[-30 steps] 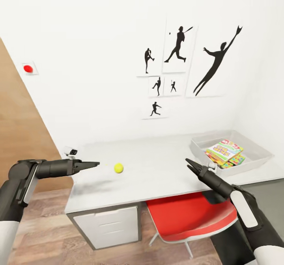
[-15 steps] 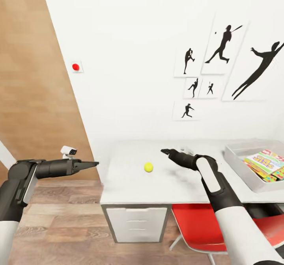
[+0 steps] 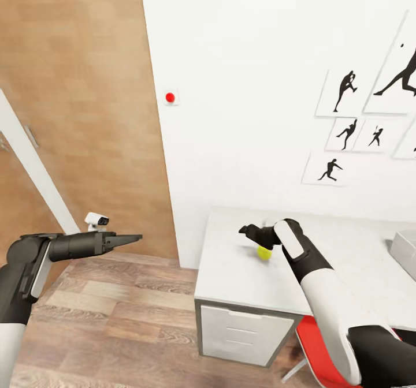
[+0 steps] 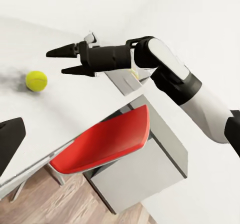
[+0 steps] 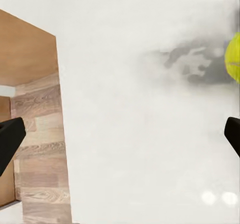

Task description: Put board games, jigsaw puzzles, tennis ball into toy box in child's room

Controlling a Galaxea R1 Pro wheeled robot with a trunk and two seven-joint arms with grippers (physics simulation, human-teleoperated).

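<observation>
Yellow-green ball [image 3: 264, 253] sits on the worktop [image 3: 231, 272] just beside my right tool [image 4: 68, 60], whose fingers stand apart. It looks light and ready to roll, so I'd pinch across its middle. My left tool [image 3: 130, 239] hangs open off the worktop.

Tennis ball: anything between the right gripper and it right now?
Nothing visible. The open right gripper hangs just above the tennis ball, which sits alone on the bare table. Only open air shows between fingertips and ball.
</observation>
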